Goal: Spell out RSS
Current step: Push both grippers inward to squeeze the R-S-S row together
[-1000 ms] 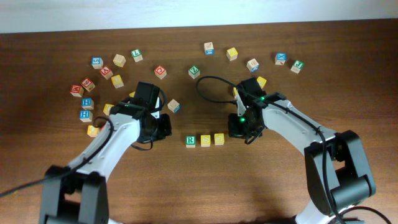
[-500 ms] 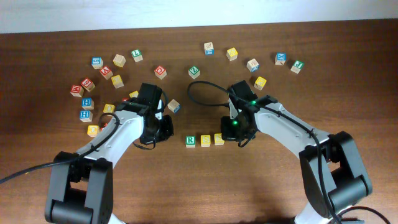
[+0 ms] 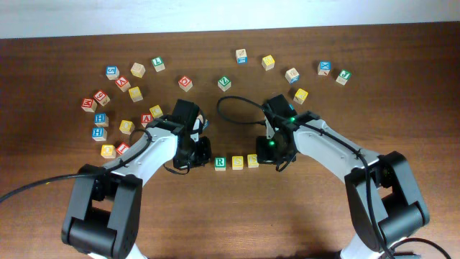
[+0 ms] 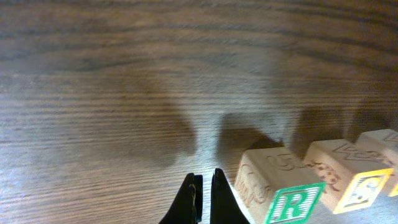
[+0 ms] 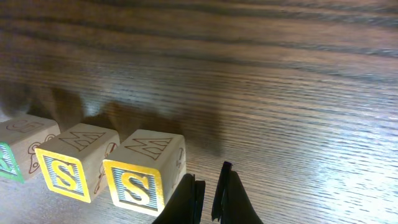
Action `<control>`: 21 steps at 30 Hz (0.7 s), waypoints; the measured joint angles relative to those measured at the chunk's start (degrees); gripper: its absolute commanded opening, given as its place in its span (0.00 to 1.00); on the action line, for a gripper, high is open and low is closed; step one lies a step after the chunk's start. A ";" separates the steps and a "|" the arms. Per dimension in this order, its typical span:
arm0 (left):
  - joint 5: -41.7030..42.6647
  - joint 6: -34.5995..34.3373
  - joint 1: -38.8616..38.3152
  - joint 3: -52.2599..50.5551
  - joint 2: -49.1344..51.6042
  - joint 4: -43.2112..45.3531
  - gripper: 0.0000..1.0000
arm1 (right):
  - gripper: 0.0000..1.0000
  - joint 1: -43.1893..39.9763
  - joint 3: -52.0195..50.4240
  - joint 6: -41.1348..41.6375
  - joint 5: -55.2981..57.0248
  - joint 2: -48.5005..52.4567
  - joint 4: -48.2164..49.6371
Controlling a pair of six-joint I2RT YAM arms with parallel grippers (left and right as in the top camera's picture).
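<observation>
Left gripper [image 4: 203, 186]: the jaws are being held fully together and nothing is being gripped. The tips are being presented low over the wooden table [image 4: 124, 74], just left of the R cube [image 4: 281, 190]. Whether the cube is being touched cannot be told.

Right gripper [image 5: 210, 186]: the jaws are likewise being held together, with nothing between them. The tips are being presented just right of the right-hand S cube [image 5: 142, 174]. Contact cannot be told here either.

Overhead view: the three task cubes are being seen in one row at the near centre of the table, side by side and close together. The R cube is lying at the left end, the middle S cube [image 3: 237, 162] next to it and the right-hand S cube at the right end, so RSS is being read from left to right. The row is being flanked by the two grippers, one at each end.

The other letter cubes [image 3: 185, 83] are being seen scattered in a loose arc across the far side of the table, well apart from the row.
</observation>
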 measured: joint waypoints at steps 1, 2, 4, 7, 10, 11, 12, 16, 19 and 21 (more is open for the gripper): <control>0.37 0.00 0.00 0.00 0.00 0.11 0.00 | 0.04 0.37 -0.04 0.02 0.00 0.00 0.15; 0.63 0.00 0.00 0.00 0.00 0.13 0.00 | 0.04 0.92 -0.11 0.00 -0.02 0.00 0.42; 1.03 0.00 0.00 0.00 0.00 0.13 0.00 | 0.04 1.57 -0.15 0.00 -0.02 0.00 0.55; 1.05 0.00 0.00 0.00 0.00 -0.15 0.00 | 0.04 1.64 -0.15 -0.02 -0.02 0.00 0.57; 1.07 0.00 0.00 0.00 0.00 -0.28 0.00 | 0.04 1.64 -0.17 0.00 -0.02 0.00 0.76; 1.16 0.00 0.00 0.00 0.00 -0.31 0.00 | 0.04 1.64 -0.17 0.00 -0.02 0.00 0.76; 1.20 0.00 0.00 0.00 0.00 -0.35 0.00 | 0.04 1.64 -0.17 0.00 -0.02 0.00 0.76; 1.20 0.00 -1.55 0.00 0.00 0.02 0.00 | 0.04 1.64 -0.17 0.00 -0.02 0.00 0.76; 1.20 0.00 -2.71 0.00 0.00 0.17 0.00 | 0.04 1.64 -0.17 0.02 0.15 0.00 0.72; 1.18 0.00 -2.78 0.00 0.00 0.20 0.00 | 0.04 1.64 -0.17 0.00 0.15 0.00 0.72</control>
